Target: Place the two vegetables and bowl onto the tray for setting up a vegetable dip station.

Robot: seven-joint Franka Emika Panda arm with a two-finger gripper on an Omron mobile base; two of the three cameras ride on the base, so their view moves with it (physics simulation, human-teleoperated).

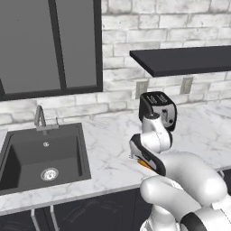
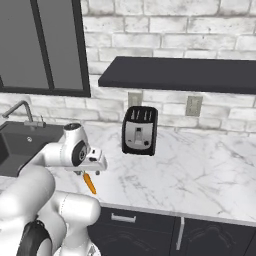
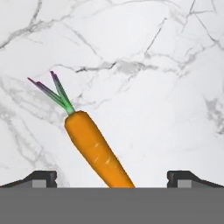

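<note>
one carrot (image 3: pixel 97 148) lies flat on the white marble counter (image 3: pixel 144 65), thick leafy end up-left in the hand view, its thin tip cut off at the lower edge. gripper (image 3: pixel 111 178) hovers over it with fingers spread wide, touching nothing. in the left base view the arm covers most of the carrot; a toaster (image 2: pixel 139 130) stands behind.

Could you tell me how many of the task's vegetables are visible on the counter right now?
1. The carrot lies on the marble counter near its front edge, directly under the open claw, left of the toaster. The robot's arm may hide others.
</note>
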